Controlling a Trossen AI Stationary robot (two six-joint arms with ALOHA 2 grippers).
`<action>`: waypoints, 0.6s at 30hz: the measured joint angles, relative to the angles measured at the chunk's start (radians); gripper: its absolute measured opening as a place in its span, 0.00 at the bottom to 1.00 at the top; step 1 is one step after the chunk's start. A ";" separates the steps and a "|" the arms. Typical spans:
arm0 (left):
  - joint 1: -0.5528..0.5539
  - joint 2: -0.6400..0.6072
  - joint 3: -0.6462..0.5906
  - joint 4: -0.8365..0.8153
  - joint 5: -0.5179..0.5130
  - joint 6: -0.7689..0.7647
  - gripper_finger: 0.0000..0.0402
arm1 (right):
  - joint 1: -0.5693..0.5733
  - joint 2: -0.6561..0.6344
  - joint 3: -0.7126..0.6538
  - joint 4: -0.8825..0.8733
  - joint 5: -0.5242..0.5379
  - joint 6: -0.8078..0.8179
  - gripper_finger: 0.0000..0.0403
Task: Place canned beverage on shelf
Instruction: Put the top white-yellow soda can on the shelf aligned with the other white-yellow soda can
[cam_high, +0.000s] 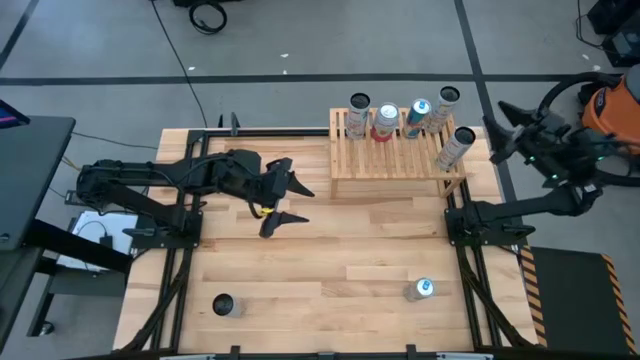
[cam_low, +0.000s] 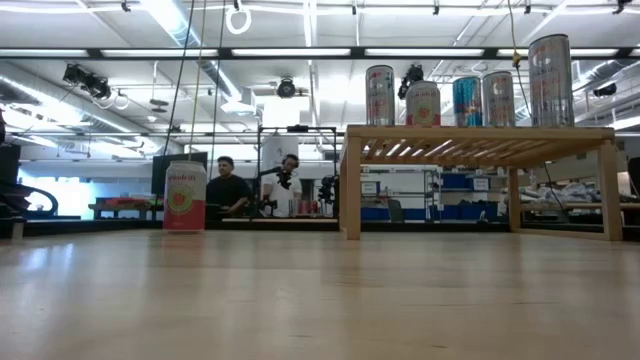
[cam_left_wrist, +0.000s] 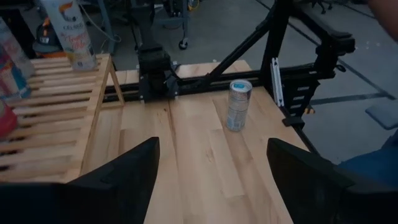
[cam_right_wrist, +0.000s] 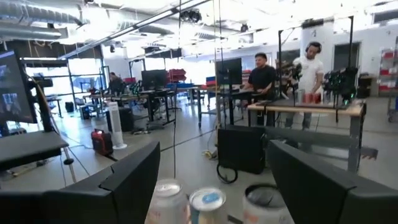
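Note:
The light-wood slatted shelf (cam_high: 395, 150) stands at the table's far right and bears several upright cans (cam_high: 387, 122). The low view shows these cans (cam_low: 423, 103) on its top. A silver-blue can (cam_high: 421, 290) stands on its base on the table near the right front, and the left wrist view shows this can (cam_left_wrist: 239, 104) ahead of the fingers. My left gripper (cam_high: 295, 203) hovers open over the table's middle left, with nothing between its fingers (cam_left_wrist: 124, 180). My right gripper (cam_high: 497, 130) hangs open just right of the shelf, above the can tops (cam_right_wrist: 208, 202).
A dark-topped can (cam_high: 223, 304) stands near the front left. The low view shows a pink-and-green can (cam_low: 185, 196) on the table. Black arm frames (cam_high: 470, 225) run along both side edges. Bare wood lies between the shelf and the front edge. People sit at desks beyond the table.

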 joint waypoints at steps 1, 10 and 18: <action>0.002 0.000 0.000 -0.007 0.000 -0.001 0.75 | 0.001 0.013 0.025 -0.004 0.000 -0.008 0.76; 0.022 -0.001 -0.001 -0.128 0.000 -0.048 0.75 | 0.002 0.165 0.314 -0.355 -0.025 0.049 0.74; 0.026 -0.001 -0.001 -0.132 0.001 -0.048 0.75 | 0.002 0.274 0.465 -0.612 -0.171 0.160 0.74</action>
